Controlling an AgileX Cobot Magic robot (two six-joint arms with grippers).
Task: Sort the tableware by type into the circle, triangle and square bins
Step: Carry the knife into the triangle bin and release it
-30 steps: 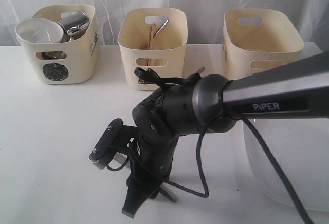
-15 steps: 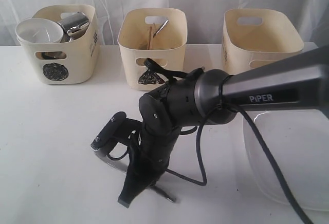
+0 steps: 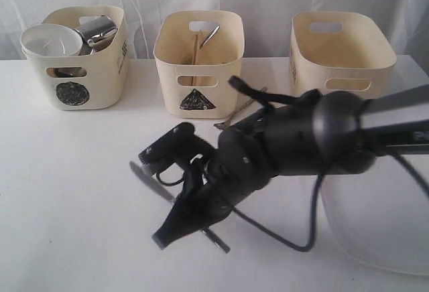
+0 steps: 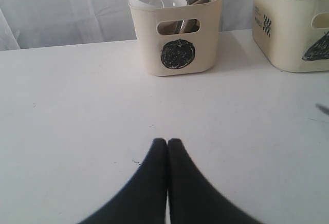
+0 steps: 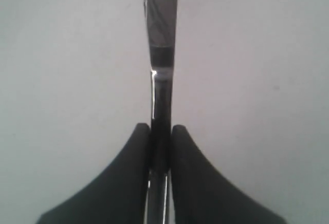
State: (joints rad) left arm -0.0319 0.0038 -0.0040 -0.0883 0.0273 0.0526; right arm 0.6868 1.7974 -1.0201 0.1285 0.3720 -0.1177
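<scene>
Low in the middle of the exterior view, the right claw [image 3: 167,235] is down at the desk [image 3: 67,171] with its two black fingers pressed against either side of the knife [image 3: 153,183]. The right wrist view shows no gap: the handle sits squeezed between the fingertips [image 5: 140,147] and the blade [image 5: 161,34] runs straight out ahead of them. I read this as a grip nearly or fully made. Whether the knife is already clear of the desk I cannot tell.

What the coming move turns on is the knife's long axis. In the exterior view it lies on a slant, blade tip toward the middle left and handle end toward the lower centre. The triangle bin [image 3: 198,64] stands well apart from it, in the upper centre. That bin already holds the chopsticks [image 3: 196,49] and a steel piece, so it looks like the place for cutlery. The claw holds the knife near the handle, so most of its length sticks out beyond the fingers. My guess is the blade will want tipping downward to go in through the bin's open top.

Another steel utensil [image 3: 238,112] lies on the desk just beside the triangle bin, on the way there.

Well away from the circle bin [image 4: 177,34] the left claw [image 4: 167,144] is pressed shut on nothing, so the right arm is plainly the nearer one
</scene>
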